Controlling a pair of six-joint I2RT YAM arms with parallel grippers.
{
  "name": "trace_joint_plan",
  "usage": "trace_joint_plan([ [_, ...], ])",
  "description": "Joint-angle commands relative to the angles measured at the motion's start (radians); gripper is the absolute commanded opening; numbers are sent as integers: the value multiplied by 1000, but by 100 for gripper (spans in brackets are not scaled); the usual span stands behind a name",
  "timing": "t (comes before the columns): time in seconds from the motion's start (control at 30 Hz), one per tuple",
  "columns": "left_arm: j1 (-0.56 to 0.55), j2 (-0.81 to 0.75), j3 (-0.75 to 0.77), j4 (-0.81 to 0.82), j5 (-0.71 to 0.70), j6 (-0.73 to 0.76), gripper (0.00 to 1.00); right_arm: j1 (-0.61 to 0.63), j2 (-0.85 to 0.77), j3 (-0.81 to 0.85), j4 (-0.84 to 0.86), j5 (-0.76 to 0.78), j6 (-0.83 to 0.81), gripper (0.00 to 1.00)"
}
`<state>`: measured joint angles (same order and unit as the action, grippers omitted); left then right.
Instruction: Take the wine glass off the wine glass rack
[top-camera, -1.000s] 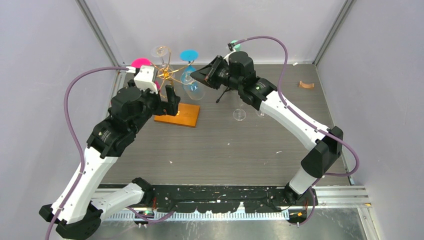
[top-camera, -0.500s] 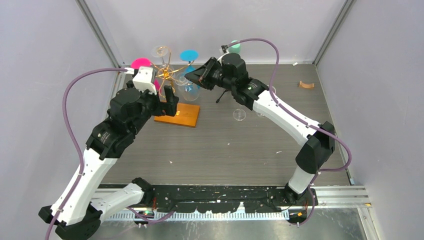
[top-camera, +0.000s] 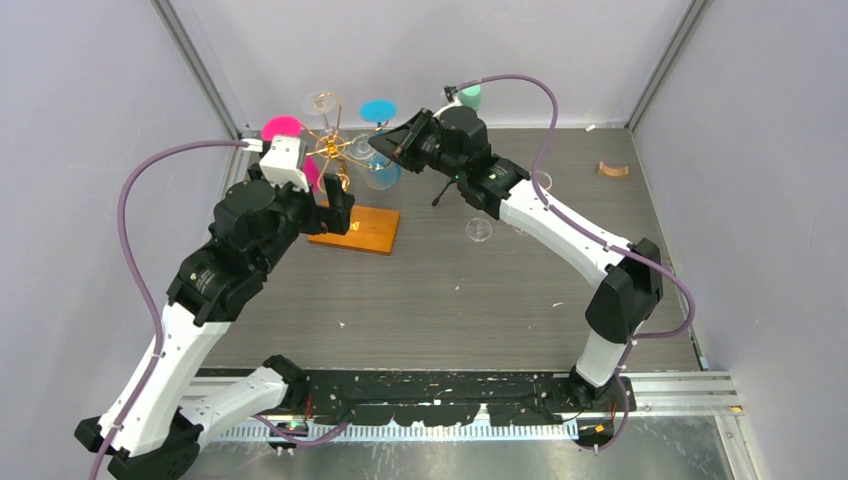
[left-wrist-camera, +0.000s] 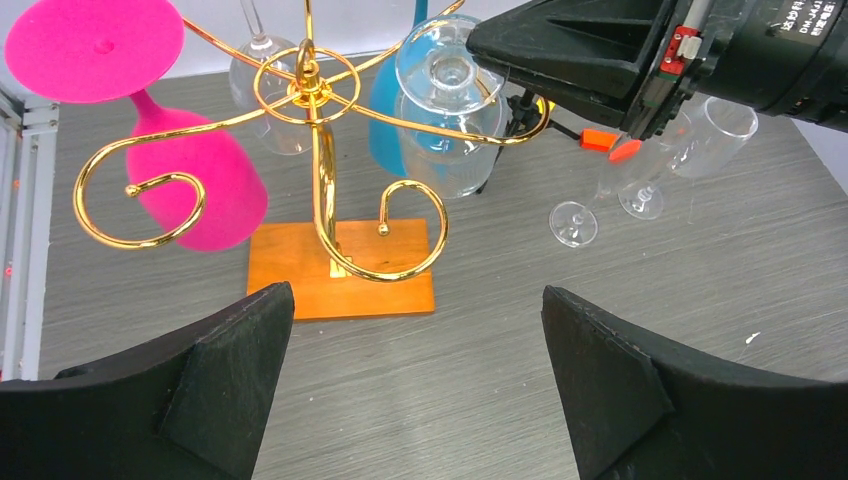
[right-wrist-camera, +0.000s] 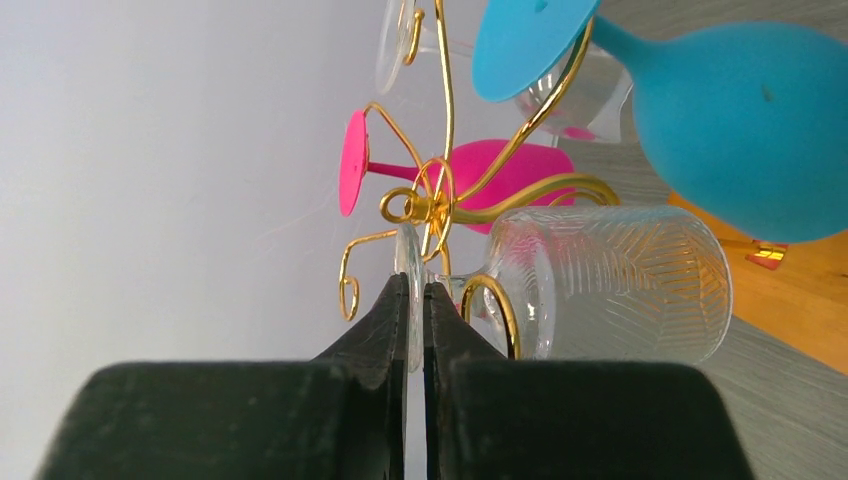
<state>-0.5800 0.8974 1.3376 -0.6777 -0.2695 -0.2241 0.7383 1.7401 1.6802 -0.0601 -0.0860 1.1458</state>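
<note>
The wine glass rack (left-wrist-camera: 318, 180), gold wire scrolls on an orange-brown wooden base (left-wrist-camera: 340, 268), stands at the table's far left (top-camera: 330, 150). A clear ribbed wine glass (right-wrist-camera: 610, 280) hangs upside down from it, its stem still inside a gold curl (right-wrist-camera: 497, 305). My right gripper (right-wrist-camera: 410, 290) is shut on the rim of this glass's foot; it reaches in from the right (top-camera: 388, 146). The same glass (left-wrist-camera: 450, 110) shows in the left wrist view. My left gripper (left-wrist-camera: 415, 300) is open and holds nothing, just in front of the wooden base (top-camera: 360, 230).
A pink glass (left-wrist-camera: 190, 185), a blue glass (left-wrist-camera: 385, 125) and another clear glass (left-wrist-camera: 265, 95) hang on the rack. Two clear glasses (top-camera: 479, 229) (top-camera: 540, 183) are on the table to the right. A mint-green cylinder (top-camera: 470, 95) stands at the back; a small brown piece (top-camera: 612, 170) lies far right.
My right gripper has shifted left and toward the back, closer to the rack's centre, still shut on the glass's foot. The left arm has hardly moved.
</note>
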Motion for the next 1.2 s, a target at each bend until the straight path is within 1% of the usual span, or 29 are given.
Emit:
trace_joint_plan([
  [0.0, 6, -19, -2, 42, -13, 12, 97, 6, -14, 53, 168, 96, -7, 0],
  [0.33, 5, -24, -3, 39, 6, 2, 98, 5, -51, 26, 176, 231, 7, 0],
  [0.73, 4, -21, 9, 44, 76, -30, 100, 4, -209, -167, 258, 346, 79, 0],
  [0.97, 5, -9, 24, 51, 123, -52, 100, 1, -288, -218, 278, 361, 100, 0],
  [1.17, 5, -13, 11, 94, 168, -83, 100, -5, -381, -303, 262, 368, 166, 0],
])
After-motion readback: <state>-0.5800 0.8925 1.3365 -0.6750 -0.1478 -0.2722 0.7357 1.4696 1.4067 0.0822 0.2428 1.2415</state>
